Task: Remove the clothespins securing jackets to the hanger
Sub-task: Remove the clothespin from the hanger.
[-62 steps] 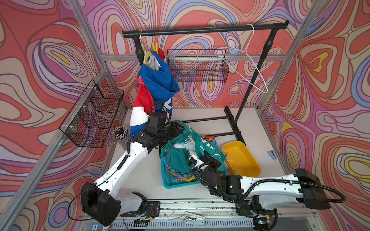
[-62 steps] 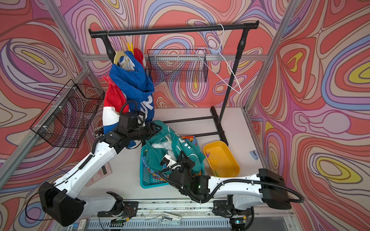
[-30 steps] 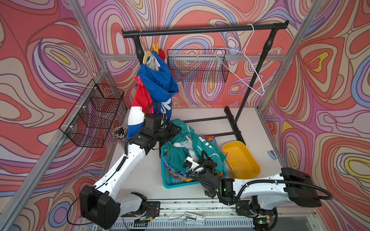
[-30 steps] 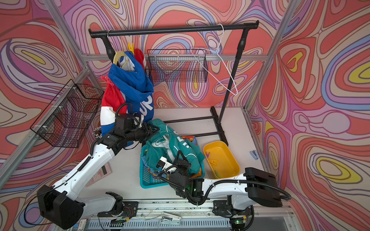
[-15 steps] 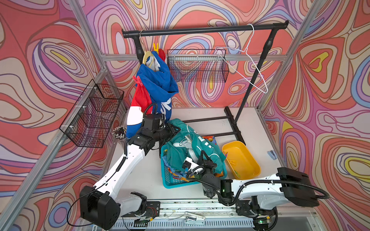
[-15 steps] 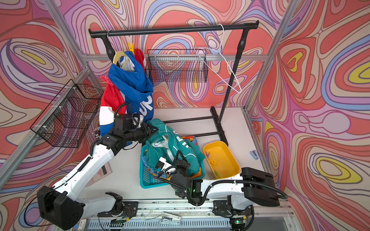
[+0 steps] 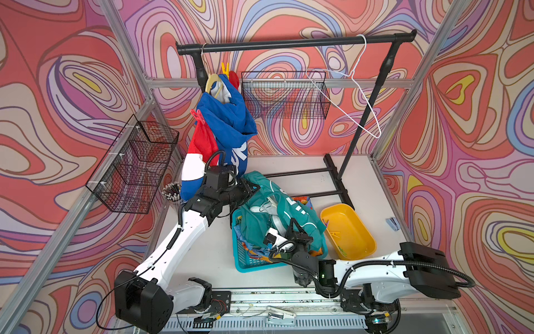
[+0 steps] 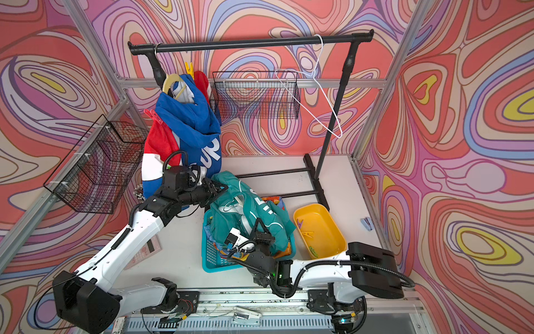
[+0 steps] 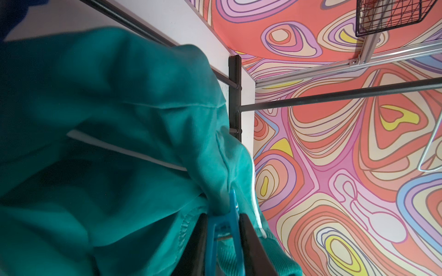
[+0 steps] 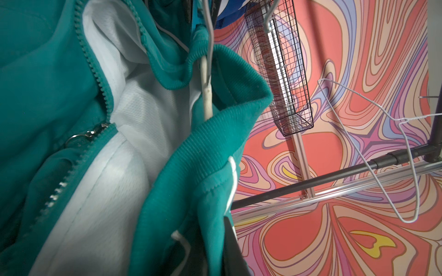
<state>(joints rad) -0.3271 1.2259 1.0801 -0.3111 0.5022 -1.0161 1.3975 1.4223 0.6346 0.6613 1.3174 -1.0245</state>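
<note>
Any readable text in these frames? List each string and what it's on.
"UP" or similar: large white letters on the blue jacket, partly folded away.
White letters on the teal jacket: creased, unreadable.
Print on the pink card: too small to read.

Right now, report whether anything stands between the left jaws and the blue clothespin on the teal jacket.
Nothing visible does. The blue clothespin sits between the left gripper's jaws, clipped on a fold of the teal jacket.
</note>
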